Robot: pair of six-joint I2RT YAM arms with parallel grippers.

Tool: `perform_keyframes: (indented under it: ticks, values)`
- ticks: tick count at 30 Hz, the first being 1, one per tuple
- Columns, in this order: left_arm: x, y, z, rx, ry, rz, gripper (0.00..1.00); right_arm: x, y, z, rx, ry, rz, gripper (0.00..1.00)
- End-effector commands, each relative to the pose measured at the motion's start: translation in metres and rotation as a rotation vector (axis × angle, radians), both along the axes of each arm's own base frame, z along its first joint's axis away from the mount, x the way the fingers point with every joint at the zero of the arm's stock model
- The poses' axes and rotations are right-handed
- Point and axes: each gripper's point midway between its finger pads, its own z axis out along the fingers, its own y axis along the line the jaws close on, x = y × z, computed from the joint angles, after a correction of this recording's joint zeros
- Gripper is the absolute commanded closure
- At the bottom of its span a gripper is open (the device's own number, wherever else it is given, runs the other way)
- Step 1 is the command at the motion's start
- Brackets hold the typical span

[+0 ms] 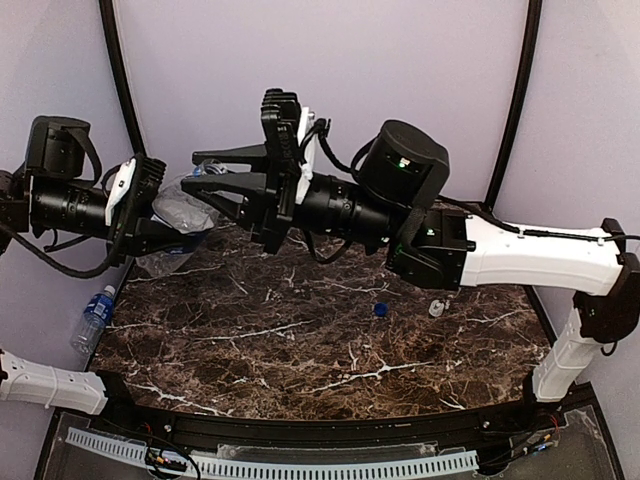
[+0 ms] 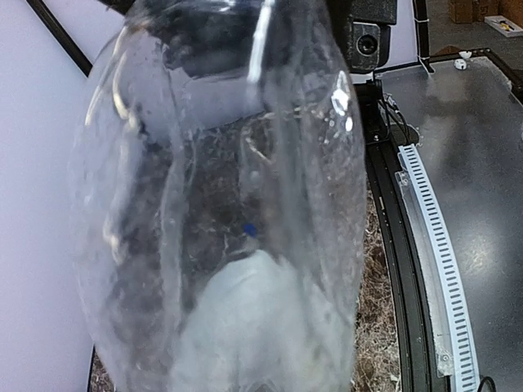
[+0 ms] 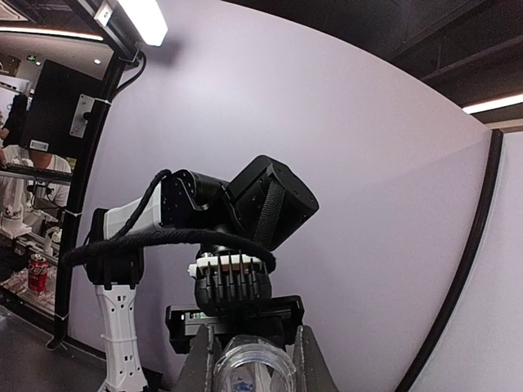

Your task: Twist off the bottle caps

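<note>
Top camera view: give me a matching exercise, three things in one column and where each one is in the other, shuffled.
Things:
1. crumpled clear bottle
2. bottle with blue label
3. blue cap

Places:
A. loose on the table, right of centre
B. held up off the table
C. lying at the table's left edge

Pairs: 1-B, 2-C, 3-A.

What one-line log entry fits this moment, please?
left claw shut on clear bottle | right claw shut on its top | blue cap on table
</note>
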Motion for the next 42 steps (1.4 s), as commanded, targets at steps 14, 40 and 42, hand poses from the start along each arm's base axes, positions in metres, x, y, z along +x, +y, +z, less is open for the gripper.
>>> perform_keyframes:
  ticks: [14,40,42]
  values:
    - [0.026,0.017,-0.006,0.036,-0.141,0.153,0.01,0.095,-0.038,-0.012,-0.110,0.190,-0.496,1.00]
    - [0.109,0.215,-0.149,-0.295,0.026,1.305,0.01,0.381,-0.326,-0.272,-0.433,0.807,-1.311,1.00]
    - [0.110,0.223,-0.155,-0.334,0.046,1.344,0.01,0.384,-0.326,-0.277,-0.444,0.770,-1.301,1.00]
